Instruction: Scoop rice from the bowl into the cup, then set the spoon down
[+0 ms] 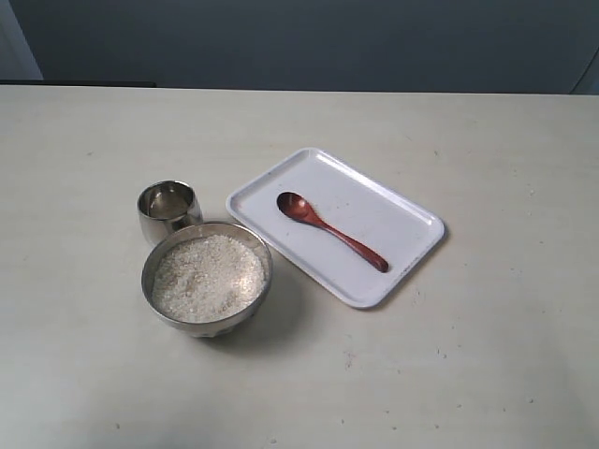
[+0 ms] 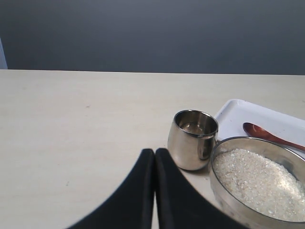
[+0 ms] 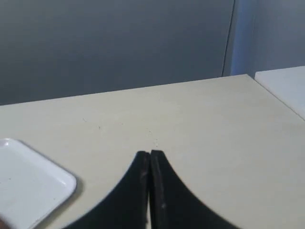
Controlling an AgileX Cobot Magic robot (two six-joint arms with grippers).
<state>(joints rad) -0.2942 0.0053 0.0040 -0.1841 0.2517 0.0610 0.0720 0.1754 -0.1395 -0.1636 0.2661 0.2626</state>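
The wide steel bowl (image 1: 207, 278) holds white rice (image 1: 208, 277) and sits at the front left of the table. Touching its far side stands the small steel cup (image 1: 169, 210), with nothing showing inside. The reddish-brown wooden spoon (image 1: 330, 230) lies diagonally on a white tray (image 1: 410, 251), scoop toward the cup. Neither gripper shows in the exterior view. My left gripper (image 2: 155, 151) is shut and empty, short of the cup (image 2: 193, 139) and bowl (image 2: 224, 195); the rice (image 2: 259, 181) and spoon (image 2: 269, 136) also show there. My right gripper (image 3: 150, 153) is shut and empty over bare table.
The white tray's corner (image 3: 33, 183) lies beside my right gripper. A pale table edge and a white surface (image 3: 286, 86) show beyond it. A dark wall runs behind the table.
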